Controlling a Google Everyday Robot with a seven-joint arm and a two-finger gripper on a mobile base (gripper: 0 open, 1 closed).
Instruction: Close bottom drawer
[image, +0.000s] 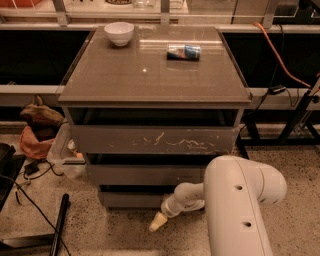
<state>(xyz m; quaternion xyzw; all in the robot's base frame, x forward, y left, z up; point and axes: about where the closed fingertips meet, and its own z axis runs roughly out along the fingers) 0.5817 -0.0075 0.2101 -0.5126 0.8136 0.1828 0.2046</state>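
Since seemingly ajar, calls for a push straight back on the bottom drawer (130, 199), lowest front at lower centre, long axis running left-right. Just below and right of its middle, near the floor (110, 235): gripper (157, 222), grip state impossible to tell.

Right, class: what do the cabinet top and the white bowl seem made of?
Grey-brown flat cabinet top: likely glossy laminate; it mirrors lights. Small white round bowl: probably glazed ceramic, maybe plastic; smooth sheen. The end effector sits low before the narrow grey-brown bottom drawer.
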